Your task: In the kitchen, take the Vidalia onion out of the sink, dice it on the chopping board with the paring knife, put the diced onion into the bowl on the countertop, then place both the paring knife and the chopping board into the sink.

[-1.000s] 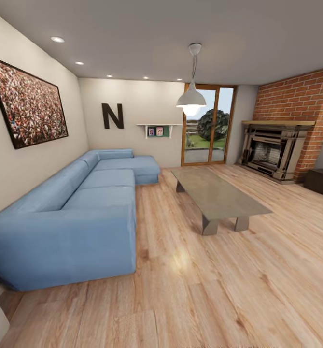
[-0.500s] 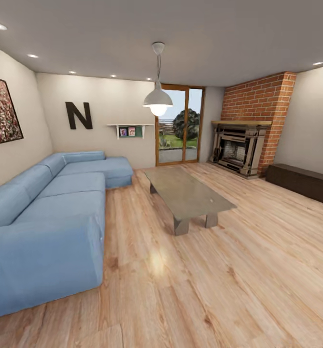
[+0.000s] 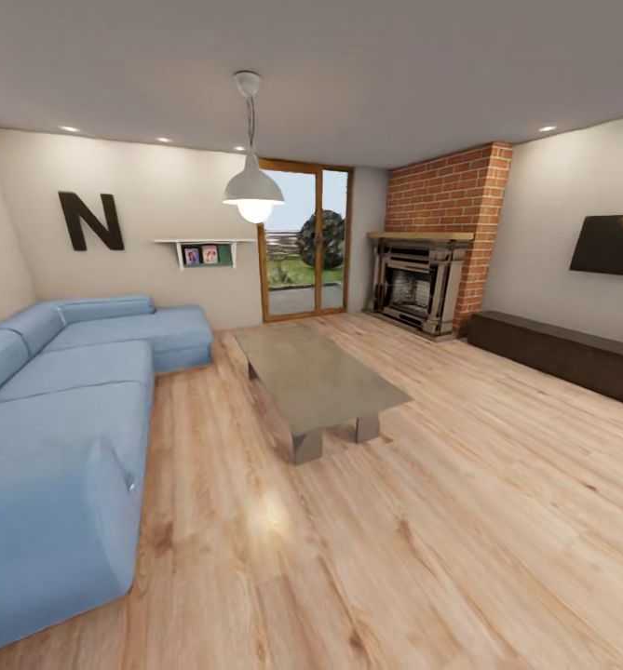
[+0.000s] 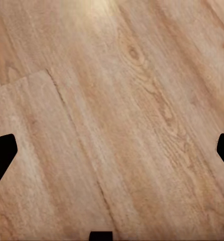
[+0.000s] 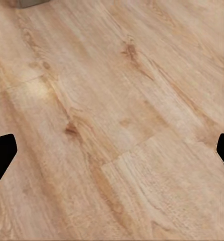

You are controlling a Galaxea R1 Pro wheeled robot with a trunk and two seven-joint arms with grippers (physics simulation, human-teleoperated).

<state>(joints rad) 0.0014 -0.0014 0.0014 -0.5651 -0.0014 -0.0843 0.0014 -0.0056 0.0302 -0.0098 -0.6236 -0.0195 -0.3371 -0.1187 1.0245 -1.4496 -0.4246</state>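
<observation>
Both claws hang over bare wooden floor point(image 4: 117, 110), fingers spread wide with nothing between them: the left gripper point(image 4: 112, 150) and the right gripper point(image 5: 112, 150). Ahead stand a blue sofa point(image 3: 60, 409), a grey coffee table point(image 3: 316, 377) and a brick fireplace point(image 3: 423, 279).

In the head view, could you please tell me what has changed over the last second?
The camera has swung rightward: the blue sofa, coffee table and fireplace slid left in the picture, the wall painting left it, and a wall-mounted TV appeared. The furniture itself has not moved.
</observation>
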